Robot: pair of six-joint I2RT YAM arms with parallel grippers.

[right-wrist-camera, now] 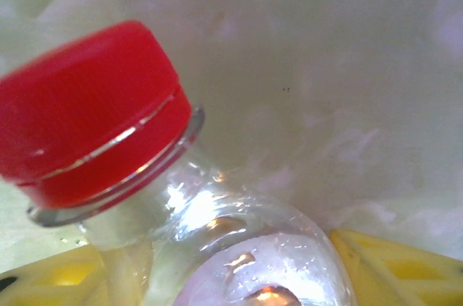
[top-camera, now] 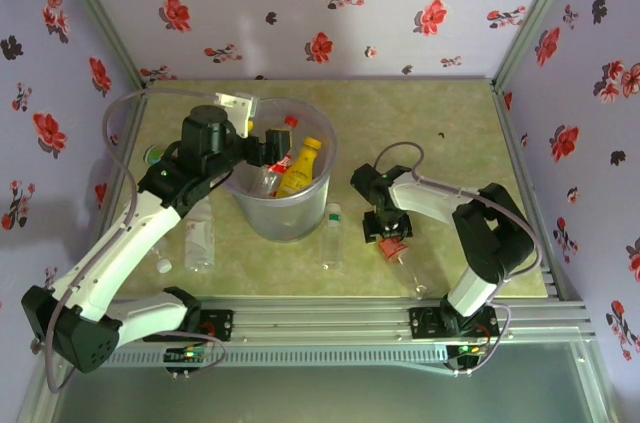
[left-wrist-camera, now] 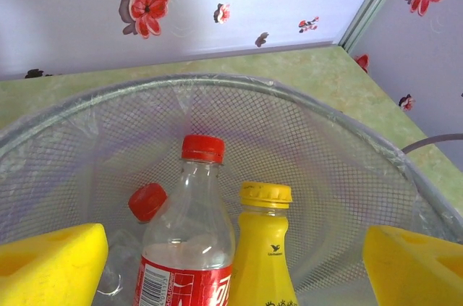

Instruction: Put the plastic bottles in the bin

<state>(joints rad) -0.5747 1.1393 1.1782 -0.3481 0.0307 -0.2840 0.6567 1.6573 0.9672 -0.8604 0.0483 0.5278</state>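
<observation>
Looking at the grab on the red-capped bottle (top-camera: 402,255) lying on the table (top-camera: 450,123) just right of the bin (top-camera: 285,218). Got the right tool (top-camera: 390,233) down over its neck end, yellow pads (right-wrist-camera: 391,270) either side of the shoulder just below the cap in the wrist view. Part-way shut around it by the look of things, but can't tell a real clamp from a loose straddle, so not calling it held. Best to squeeze on the shoulder rather than the tapering neck, to avoid squirting a slippery round bottle out sideways. Worth closing gently too, to avoid crushing thin-looking plastic. Then lift straight up before swinging over, clear the rim, and mind the pale-capped bottle (top-camera: 332,238) lying between here and the bin. Also watch the left tool (top-camera: 268,148), hanging wide open above the bin with nothing in it, right in the likely drop spot. Already in the bin: a yellow bottle (left-wrist-camera: 264,255), an upright red-capped one (left-wrist-camera: 189,219) and a second red cap (left-wrist-camera: 147,201) behind. Another clear bottle (top-camera: 200,238) lying left of the bin, so plenty left to do.
</observation>
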